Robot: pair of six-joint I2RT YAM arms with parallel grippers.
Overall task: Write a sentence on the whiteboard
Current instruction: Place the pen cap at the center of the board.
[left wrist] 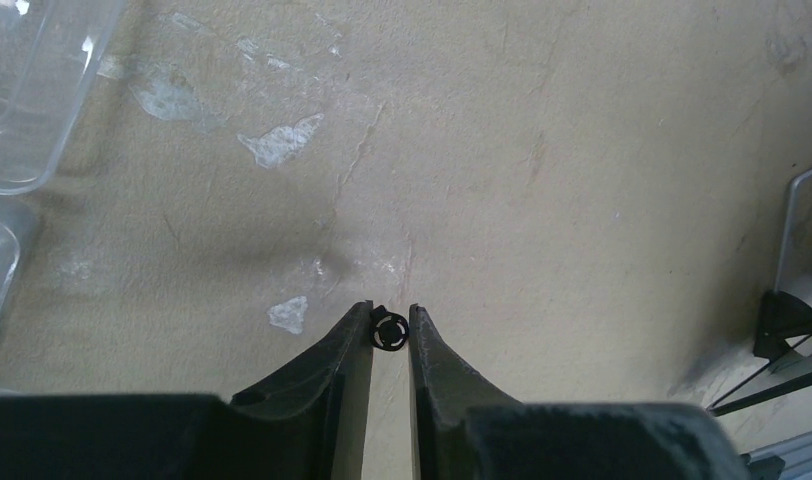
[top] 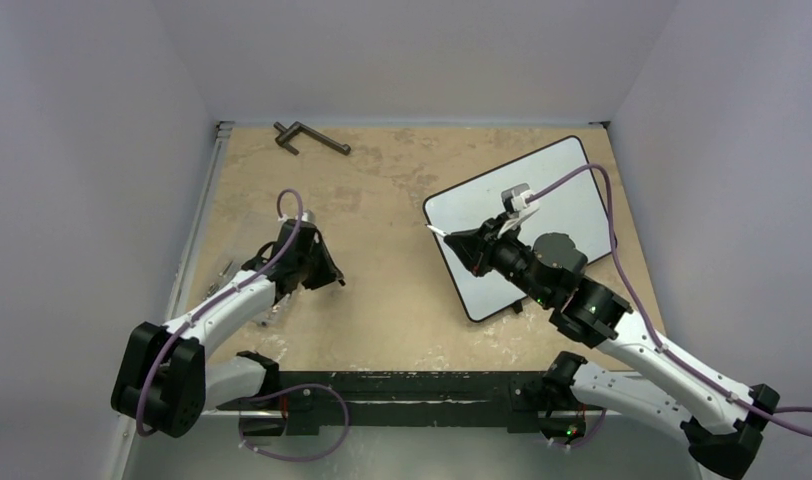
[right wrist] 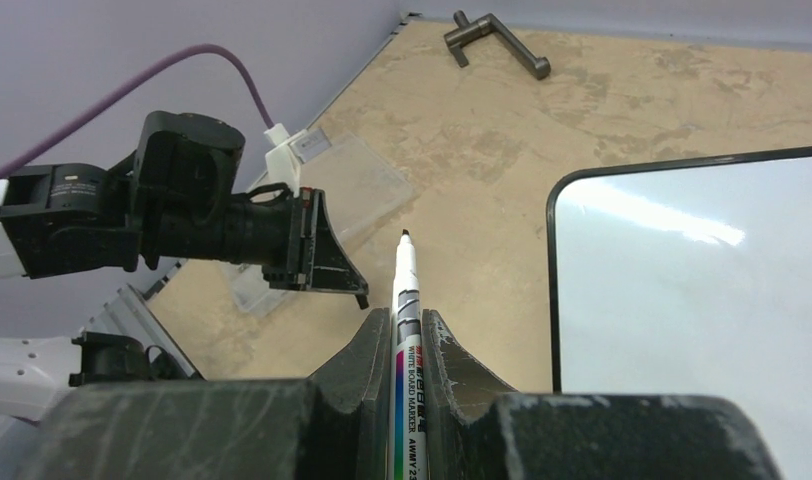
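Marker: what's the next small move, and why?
Probably shift the right tool rightward until the marker tip is over the whiteboard, then lower it. The board is blank, the tip is bare, and it hangs beside the rim over the table. Left tool holds the cap.

Found a dark metal crank handle (top: pixel 312 139) lying flat at 11 o'clock on the worn tan table (top: pixel 382 260), near its far edge. Caught clear plastic containers (left wrist: pixel 27 100) at 9 o'clock, by the left edge. Noted pale scuffed patches (left wrist: pixel 282 140) scattered over the tabletop. Saw plain lilac walls (top: pixel 412 50) closing in on three sides.
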